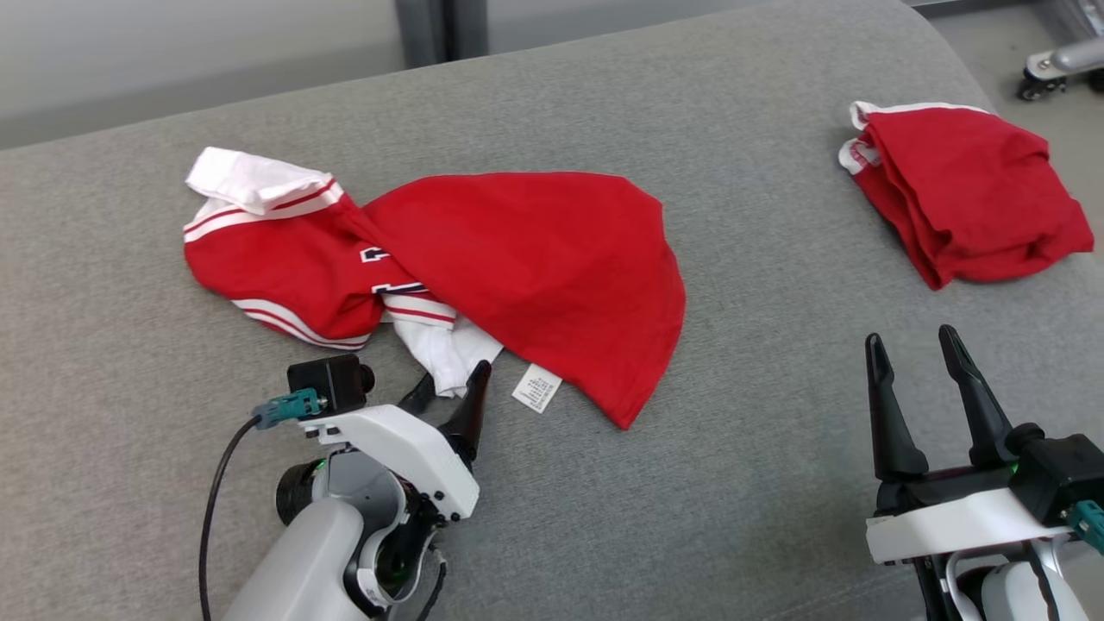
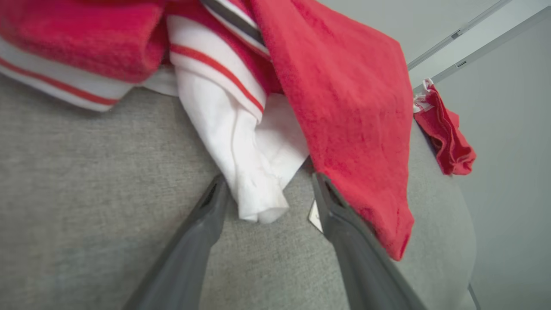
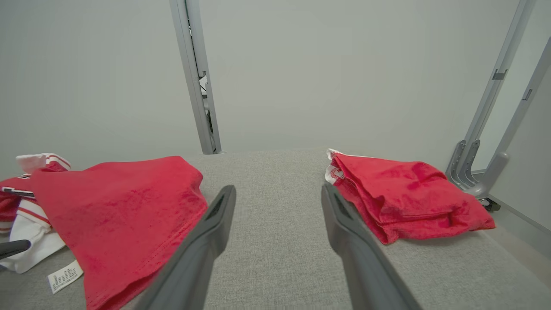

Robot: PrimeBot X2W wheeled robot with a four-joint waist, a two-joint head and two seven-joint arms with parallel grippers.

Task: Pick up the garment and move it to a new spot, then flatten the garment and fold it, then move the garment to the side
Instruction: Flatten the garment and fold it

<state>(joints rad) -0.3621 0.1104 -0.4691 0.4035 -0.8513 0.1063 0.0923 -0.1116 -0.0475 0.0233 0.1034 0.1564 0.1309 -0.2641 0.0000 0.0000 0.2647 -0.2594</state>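
A crumpled red garment (image 1: 526,267) with white striped sleeves lies mid-left on the grey cushion (image 1: 759,345); a white label (image 1: 536,387) sticks out at its near edge. My left gripper (image 1: 453,379) is open, its fingers straddling the white sleeve end (image 2: 258,189) that hangs toward me. The red body (image 2: 357,112) drapes beside the right finger in the left wrist view. My right gripper (image 1: 914,345) stands open at the lower right, above bare cushion, holding nothing. The right wrist view looks between the garment (image 3: 125,206) and a folded one.
A second red garment (image 1: 966,198), folded, lies at the cushion's far right, also in the right wrist view (image 3: 404,193). A metal frame leg with a wheel (image 1: 1052,69) stands beyond the right edge. A grey post (image 3: 196,77) rises behind the cushion.
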